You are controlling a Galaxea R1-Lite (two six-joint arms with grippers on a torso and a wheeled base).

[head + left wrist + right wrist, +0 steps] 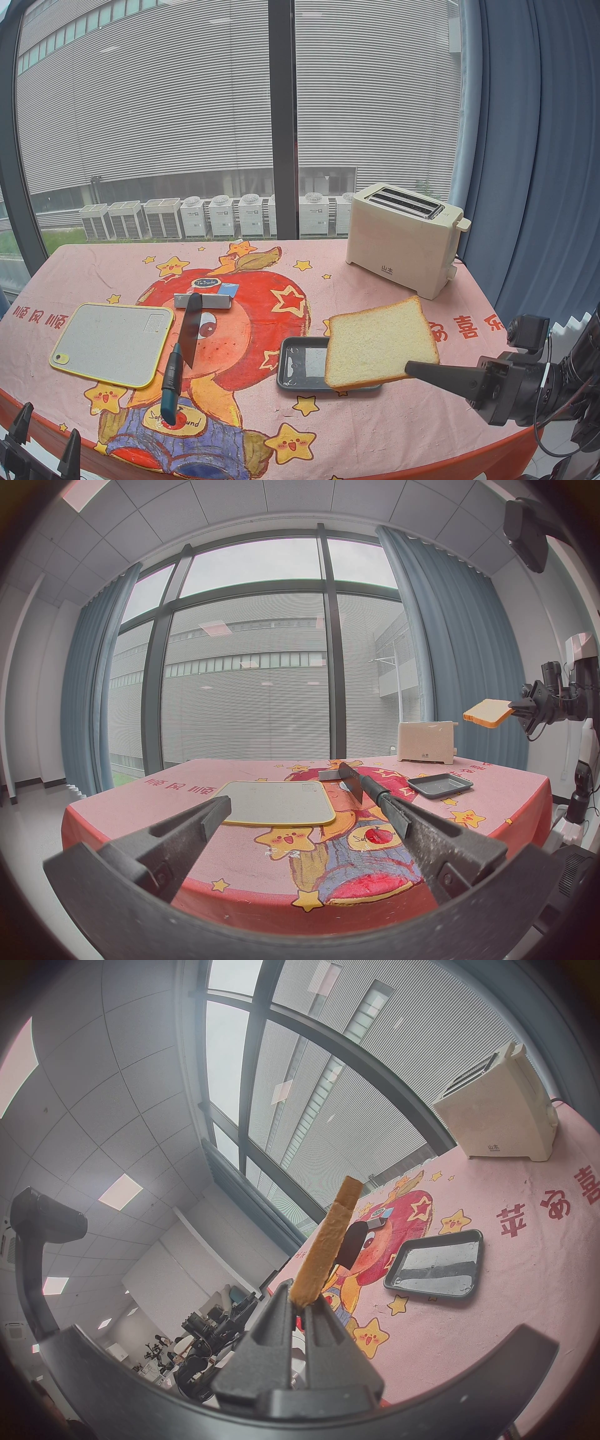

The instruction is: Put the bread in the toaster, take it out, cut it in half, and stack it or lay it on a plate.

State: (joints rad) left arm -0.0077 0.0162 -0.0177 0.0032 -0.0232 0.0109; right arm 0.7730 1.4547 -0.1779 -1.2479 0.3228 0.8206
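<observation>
- Okay, closest in, the left gripper [306, 830] hangs off the near edge of the table, its jaws spread wide with nothing between them.
- Over on the other side, the right gripper [409, 369] is clamped on the slice of bread [378, 344], pinching it by one crust edge.
- The slice is carried roughly flat and well up off the pink tablecloth [387, 431]. In the head view it overlaps the right end of the dark rectangular tray [294, 369], but it isn't touching it.
- Left of the tray lies the knife [181, 356], teal handle toward the near edge, dark blade pointing away with its far end at a small grey block [209, 301].
- Just left of the knife, the grey cutting board [112, 342] with its yellow rim lies flat.
- Further back on the right stands the cream toaster [403, 240], slots facing up.
- Behind it all, a big window [156, 125] and a blue curtain [531, 156].
</observation>
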